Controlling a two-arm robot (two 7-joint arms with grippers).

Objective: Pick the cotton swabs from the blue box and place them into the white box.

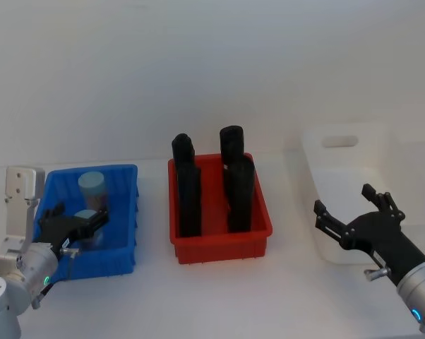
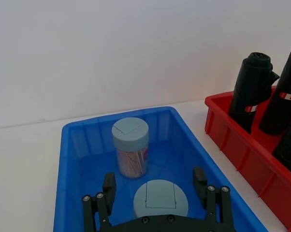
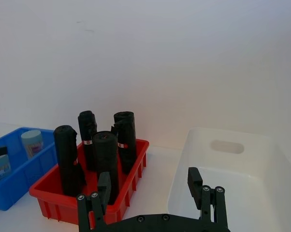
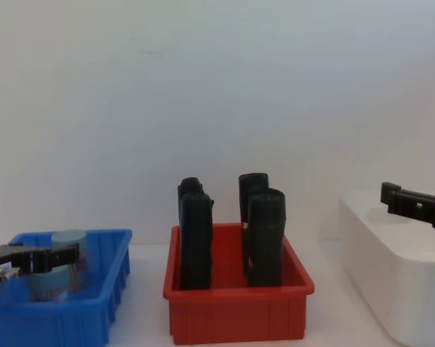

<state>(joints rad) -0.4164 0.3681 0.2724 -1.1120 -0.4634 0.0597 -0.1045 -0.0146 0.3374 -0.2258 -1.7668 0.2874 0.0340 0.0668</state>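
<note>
Blue plastic holds everything to be moved. In the head view both tubs of cotton swabs stand in the blue box [image 1: 128,212]: the far tub [image 1: 92,185] toward the back, and the near tub [image 1: 85,215] between the spread fingers of the left gripper [image 1: 77,224]. The right gripper [image 1: 343,201] hovers by the white box [image 1: 318,169], beyond the red bin [image 1: 219,244].

In the left wrist view, the left gripper's [image 2: 155,183] fingers [image 2: 109,186] flank the near tub's [image 2: 161,198] lid. A gap shows on each side, so it is apart, not clamped.

The right wrist view shows the white box [image 3: 281,159] bare inside. I judge that nothing is delivered and two tubs are left. The right gripper [image 3: 149,179] is wide apart and holds nothing.

In the chest view, the left gripper [image 4: 40,258] reaches low into the blue box [image 4: 95,303], and the right gripper [image 4: 412,202] hangs above the white box [image 4: 376,253].
</note>
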